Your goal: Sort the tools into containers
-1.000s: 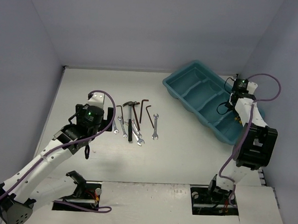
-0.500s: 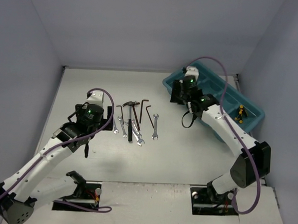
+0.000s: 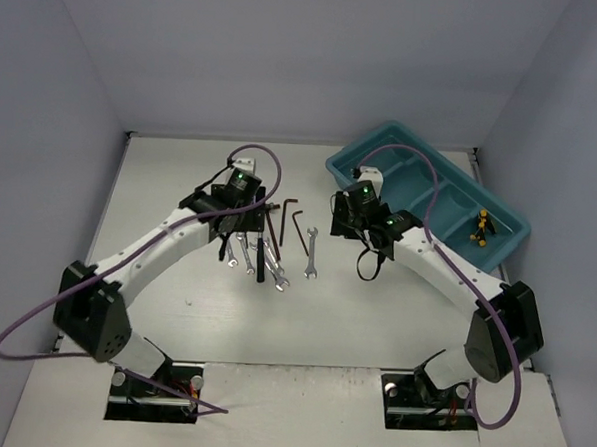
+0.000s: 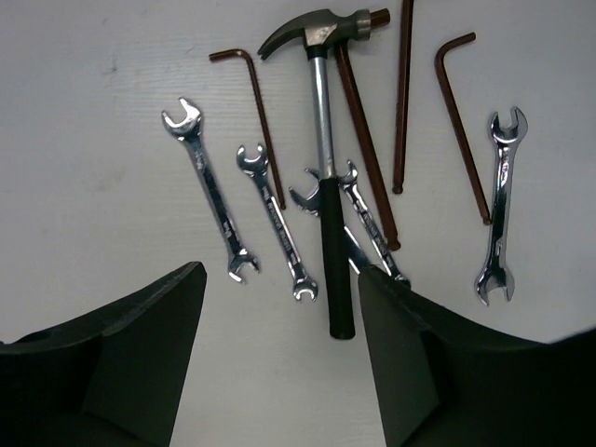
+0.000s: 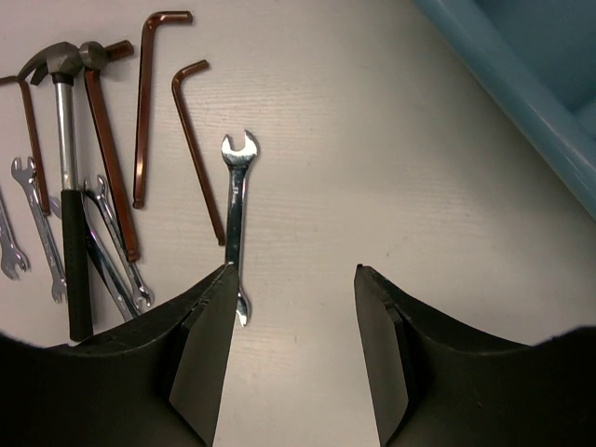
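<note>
Several silver wrenches (image 3: 249, 253), dark L-shaped hex keys (image 3: 300, 229) and a black-handled hammer (image 3: 262, 244) lie side by side on the table. My left gripper (image 3: 231, 220) is open and empty above the left ones. In the left wrist view the gripper (image 4: 281, 279) is open, with the end of the hammer's (image 4: 323, 140) handle between the fingers. My right gripper (image 3: 343, 224) is open and empty to the right of the row. In the right wrist view the gripper (image 5: 293, 275) has its left finger over the end of one wrench (image 5: 236, 209). A yellow-and-black tool (image 3: 482, 226) lies in the teal tray (image 3: 343, 176).
The tray stands at the back right, slanted, with parallel compartments; its corner shows in the right wrist view (image 5: 521, 79). Walls close the table at the back and on both sides. Purple cables loop off both arms.
The right gripper left the yellow-and-black tool in the tray's right end and swung left to the tools. The left arm moved down and right to the tool row.
</note>
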